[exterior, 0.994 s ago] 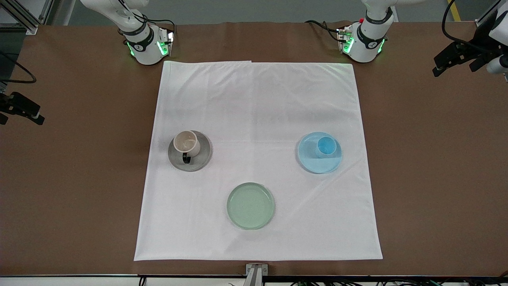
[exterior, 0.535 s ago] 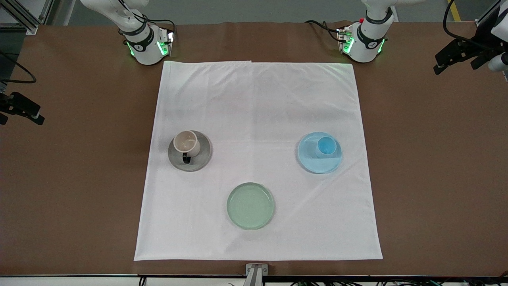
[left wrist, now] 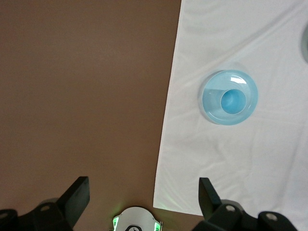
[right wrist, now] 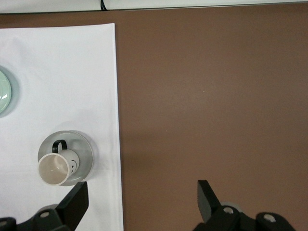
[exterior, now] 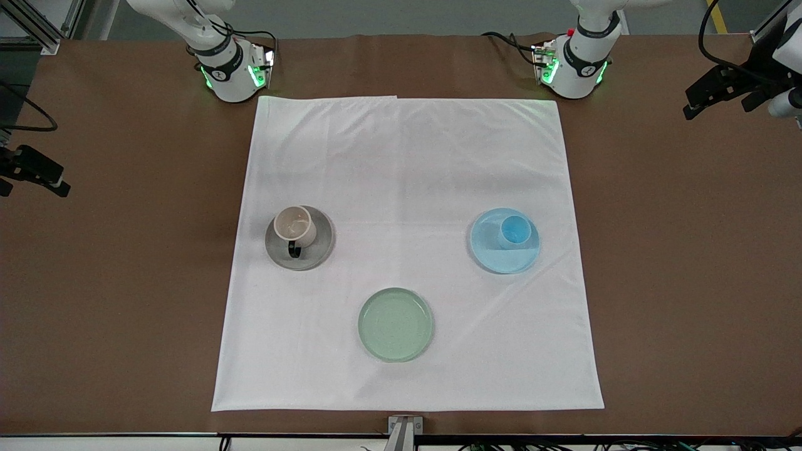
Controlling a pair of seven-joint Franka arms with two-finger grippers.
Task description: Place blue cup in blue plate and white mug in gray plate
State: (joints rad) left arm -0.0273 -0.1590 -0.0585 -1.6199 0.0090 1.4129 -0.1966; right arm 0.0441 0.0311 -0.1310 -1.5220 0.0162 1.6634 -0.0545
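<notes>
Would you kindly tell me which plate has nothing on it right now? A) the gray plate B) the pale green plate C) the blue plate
B: the pale green plate is bare, while the white mug stands on the gray plate and the blue cup on the blue plate.

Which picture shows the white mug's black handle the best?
The right wrist view: the white mug stands on the gray plate with its handle clearly visible. The front view also shows the mug, but less of the handle. The left wrist view shows only the blue cup.
</notes>
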